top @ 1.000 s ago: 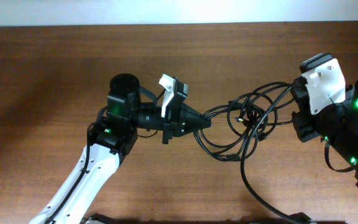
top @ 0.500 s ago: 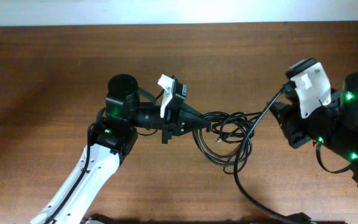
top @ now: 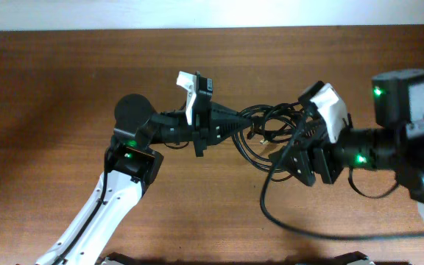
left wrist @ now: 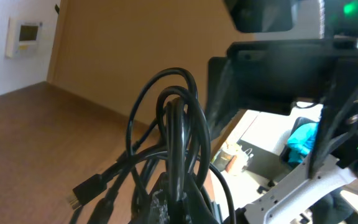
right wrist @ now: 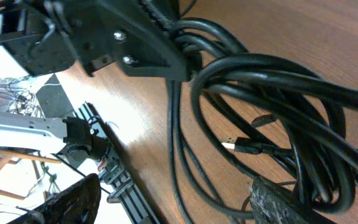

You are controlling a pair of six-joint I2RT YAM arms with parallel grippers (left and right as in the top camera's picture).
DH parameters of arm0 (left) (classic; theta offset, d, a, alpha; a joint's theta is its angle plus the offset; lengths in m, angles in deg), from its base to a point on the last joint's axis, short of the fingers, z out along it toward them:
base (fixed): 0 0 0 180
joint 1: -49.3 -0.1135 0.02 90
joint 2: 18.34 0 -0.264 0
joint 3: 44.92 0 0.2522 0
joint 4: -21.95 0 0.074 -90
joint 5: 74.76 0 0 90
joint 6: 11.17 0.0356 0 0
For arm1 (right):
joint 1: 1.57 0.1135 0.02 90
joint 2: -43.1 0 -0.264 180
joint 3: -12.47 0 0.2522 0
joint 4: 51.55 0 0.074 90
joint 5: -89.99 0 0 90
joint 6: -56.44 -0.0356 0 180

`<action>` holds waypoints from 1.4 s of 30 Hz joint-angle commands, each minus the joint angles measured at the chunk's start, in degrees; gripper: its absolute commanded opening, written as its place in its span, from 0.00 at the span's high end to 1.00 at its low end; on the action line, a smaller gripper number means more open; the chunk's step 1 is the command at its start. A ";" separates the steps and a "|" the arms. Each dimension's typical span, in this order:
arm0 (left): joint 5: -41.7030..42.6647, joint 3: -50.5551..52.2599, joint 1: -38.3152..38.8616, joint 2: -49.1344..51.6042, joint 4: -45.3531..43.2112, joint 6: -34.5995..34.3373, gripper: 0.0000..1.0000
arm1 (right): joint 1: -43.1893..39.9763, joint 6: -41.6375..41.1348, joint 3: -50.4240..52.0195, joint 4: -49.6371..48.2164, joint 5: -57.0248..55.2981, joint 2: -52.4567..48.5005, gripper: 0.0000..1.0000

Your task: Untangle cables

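Observation:
The cables [top: 271,121] are a tangle of thin black loops hanging from my left gripper [top: 238,126], which is shut on them at mid table. In the left wrist view the loops [left wrist: 173,124] rise from the closed fingertips, and a plug [left wrist: 82,190] dangles at lower left. My right gripper [top: 289,158] sits just right of and below the bundle, open. In the right wrist view its fingers [right wrist: 73,202] stand wide apart. Some cable strands [right wrist: 278,81] and a small plug [right wrist: 241,146] run between and past them, unpinched.
One long black cord [top: 271,213] trails from my right gripper toward the table's front edge and off to the right. The brown wooden table [top: 50,88] has a white wall strip along its far edge. The two arms are close together.
My right gripper has opened and released the cables, swinging left and down toward the bundle. The stretched tangle has drawn back toward my left gripper, which has shifted slightly up.

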 commanded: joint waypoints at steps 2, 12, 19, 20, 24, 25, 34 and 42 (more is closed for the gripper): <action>-2.34 -0.39 1.79 -0.24 -0.61 -2.34 1.00 | -0.04 7.17 -0.81 -0.07 8.44 -3.21 0.29; -4.44 -0.39 2.21 -0.24 -0.79 -2.75 1.00 | 0.02 10.10 -0.81 -2.01 9.68 -8.52 0.30; -10.29 -0.39 4.81 -0.22 -0.26 -2.71 1.00 | 0.00 10.10 -0.81 -2.36 9.64 -8.94 0.89; -10.29 -0.39 4.76 -0.22 -0.13 -2.69 1.00 | 0.00 10.10 -0.81 -2.34 9.64 -8.94 0.96; -18.12 -0.39 4.76 -0.22 10.05 -0.07 1.00 | -0.17 10.10 -0.81 -2.25 9.66 -8.11 0.96; -19.10 -0.39 4.76 -0.22 12.59 -0.04 1.00 | -0.22 10.10 -0.83 -3.52 9.66 -7.23 0.96; -19.93 -0.39 4.81 -0.22 34.47 8.31 1.00 | -0.22 9.64 -0.83 -14.97 9.49 1.73 0.96; -20.33 -0.39 4.33 -0.24 35.21 8.28 1.00 | -0.22 -6.16 -0.83 -14.64 -12.20 2.67 0.96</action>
